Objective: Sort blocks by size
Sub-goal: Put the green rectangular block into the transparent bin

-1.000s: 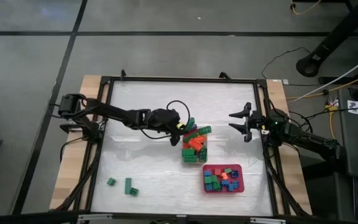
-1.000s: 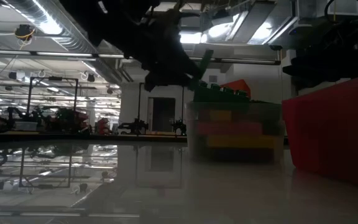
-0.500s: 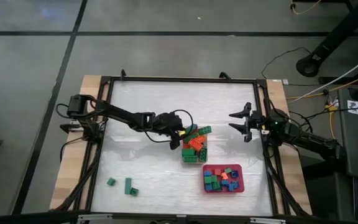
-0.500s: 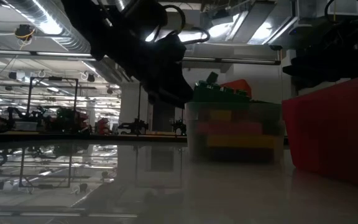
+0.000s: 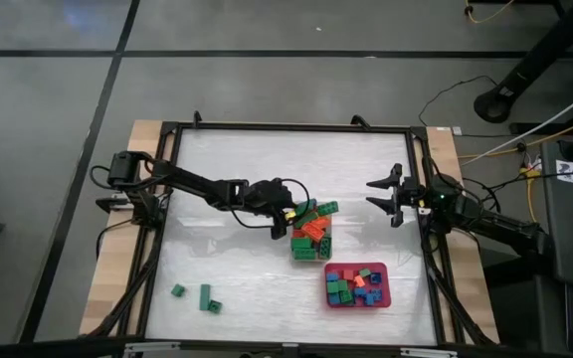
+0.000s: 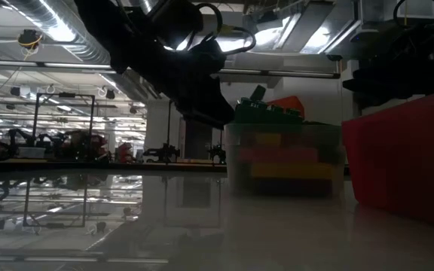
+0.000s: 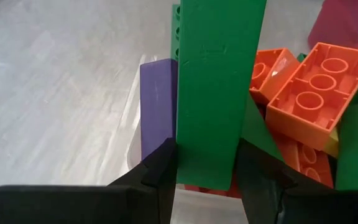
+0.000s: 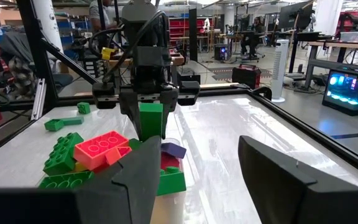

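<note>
A clear tub (image 5: 308,247) near the table's middle holds a heap of blocks, among them orange (image 7: 316,87), purple (image 7: 157,106) and green ones. My left gripper (image 5: 288,207) reaches in from the table's left, at the tub's left rim, shut on a long green block (image 7: 219,93), which also shows in the right wrist view (image 8: 151,119). A red tray (image 5: 357,286) of small blocks sits nearer the front right. My right gripper (image 8: 210,180) waits open at the table's right edge (image 5: 394,196), holding nothing. My left gripper pinches the long green block between its two fingers (image 7: 163,165) at the block's near end (image 7: 207,168), one finger on each long side. The fingers slant down from the table's left, along the block. The block points on past the fingertips over the heap in the tub; whether it touches the heap, I cannot tell.
Three loose green blocks (image 5: 178,290) (image 5: 208,298) lie near the table's front left corner. A black frame (image 5: 286,127) rims the white table. The far half of the table and its left side hold nothing else.
My left gripper has sunk toward the tub with the green block and rolled at the wrist, so the block, which slanted above the heap, now sits lower at the tub's left rim. It has kept still over the last half second.
</note>
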You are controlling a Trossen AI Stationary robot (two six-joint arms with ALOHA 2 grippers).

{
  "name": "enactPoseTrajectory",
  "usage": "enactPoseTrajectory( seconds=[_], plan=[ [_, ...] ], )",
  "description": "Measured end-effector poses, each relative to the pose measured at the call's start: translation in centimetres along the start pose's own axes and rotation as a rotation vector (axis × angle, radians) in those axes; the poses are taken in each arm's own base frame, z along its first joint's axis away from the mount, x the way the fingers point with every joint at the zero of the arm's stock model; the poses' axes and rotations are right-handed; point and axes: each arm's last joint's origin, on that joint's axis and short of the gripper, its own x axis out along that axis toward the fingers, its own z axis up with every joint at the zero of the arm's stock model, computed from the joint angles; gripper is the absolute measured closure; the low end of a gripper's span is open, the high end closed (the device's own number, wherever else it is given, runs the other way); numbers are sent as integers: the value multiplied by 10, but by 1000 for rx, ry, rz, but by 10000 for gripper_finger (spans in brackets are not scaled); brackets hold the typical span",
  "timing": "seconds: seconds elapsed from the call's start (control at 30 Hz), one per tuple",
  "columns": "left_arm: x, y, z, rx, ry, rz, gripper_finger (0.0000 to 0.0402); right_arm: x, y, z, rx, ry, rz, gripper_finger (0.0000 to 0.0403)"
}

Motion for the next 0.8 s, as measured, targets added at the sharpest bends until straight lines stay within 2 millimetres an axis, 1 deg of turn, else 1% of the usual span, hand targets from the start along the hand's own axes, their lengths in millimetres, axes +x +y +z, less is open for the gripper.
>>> enactPoseTrajectory(
  seconds=[0.43,0.63,0.8],
  plan=[
    [0,0,-2,23,19,1,276,0,0,0,0,0,0,189],
    [0,0,-2,-14,19,1,276,0,0,0,0,0,0,189],
    [0,0,-2,7,16,1,276,0,0,0,0,0,0,189]
  ],
)
